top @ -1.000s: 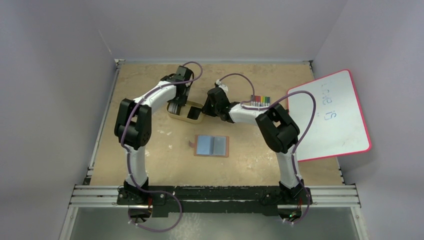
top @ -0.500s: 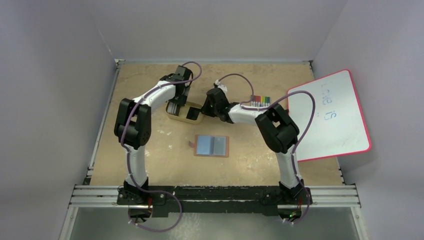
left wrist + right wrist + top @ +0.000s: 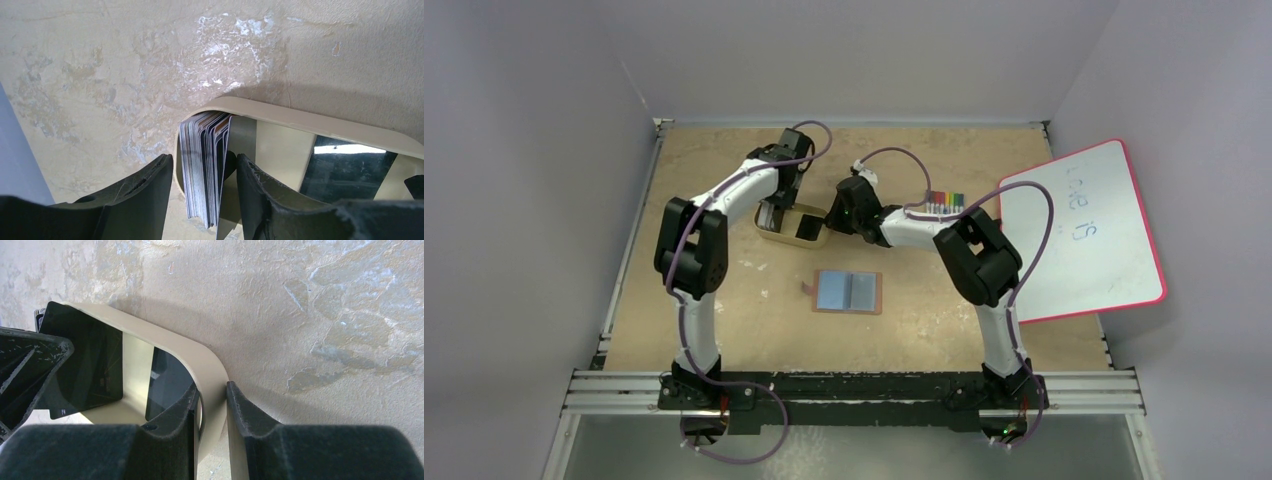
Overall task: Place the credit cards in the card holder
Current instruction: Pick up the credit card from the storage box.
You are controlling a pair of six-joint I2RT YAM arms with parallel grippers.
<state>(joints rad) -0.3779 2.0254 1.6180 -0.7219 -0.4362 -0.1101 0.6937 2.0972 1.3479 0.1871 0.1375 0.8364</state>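
The credit cards [image 3: 202,165] stand on edge as a thick stack at the left end of a tan tray [image 3: 300,120]. My left gripper [image 3: 204,157] straddles the stack, open, with a sliver of table showing beside its left finger. A dark card [image 3: 345,170] lies further along the tray, and another black card [image 3: 85,365] leans inside it in the right wrist view. My right gripper [image 3: 212,387] is shut on the tray's curved wall [image 3: 200,355]. The card holder [image 3: 848,292] lies open and flat, blue-grey inside, in front of the tray [image 3: 789,240].
A pack of coloured markers [image 3: 944,202] lies to the right of the right gripper [image 3: 829,222]. A pink-framed whiteboard [image 3: 1084,230] leans at the right side. Grey walls enclose the table on three sides.
The left gripper has shifted slightly towards the back over the tray's left end. The right gripper still holds the tray wall. The wallet has not moved.
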